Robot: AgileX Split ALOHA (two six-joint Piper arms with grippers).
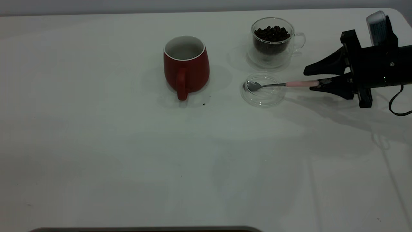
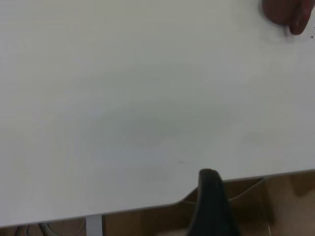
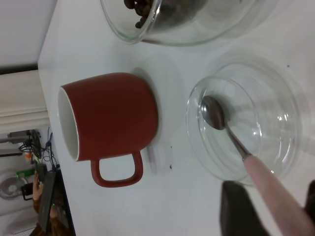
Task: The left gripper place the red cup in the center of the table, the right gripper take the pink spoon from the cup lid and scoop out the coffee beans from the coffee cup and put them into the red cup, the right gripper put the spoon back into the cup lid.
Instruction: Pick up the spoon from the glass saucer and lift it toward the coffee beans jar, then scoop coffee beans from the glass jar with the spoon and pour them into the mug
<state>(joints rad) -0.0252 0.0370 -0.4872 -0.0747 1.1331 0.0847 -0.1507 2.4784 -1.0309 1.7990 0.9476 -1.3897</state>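
Observation:
The red cup [image 1: 186, 64] stands upright near the middle of the table [image 1: 96, 135], handle toward the front; it also shows in the right wrist view [image 3: 113, 115] and in the left wrist view [image 2: 285, 12]. The coffee cup [image 1: 273, 45] holds coffee beans [image 1: 271, 33] at the back right. The cup lid [image 1: 264, 98] lies in front of it. The pink spoon [image 1: 299, 84] rests with its bowl in the lid [image 3: 275, 98]. My right gripper [image 1: 307, 79] is open, with the spoon's handle [image 3: 266, 182] between its jaws, against the nearer finger. My left gripper [image 2: 209, 184] hangs beyond the table's edge.
A few dark specks [image 1: 204, 103] lie beside the red cup. The table's back right corner is rounded, close behind my right arm [image 1: 379, 67]. A dark edge [image 1: 145, 229] runs along the front of the table.

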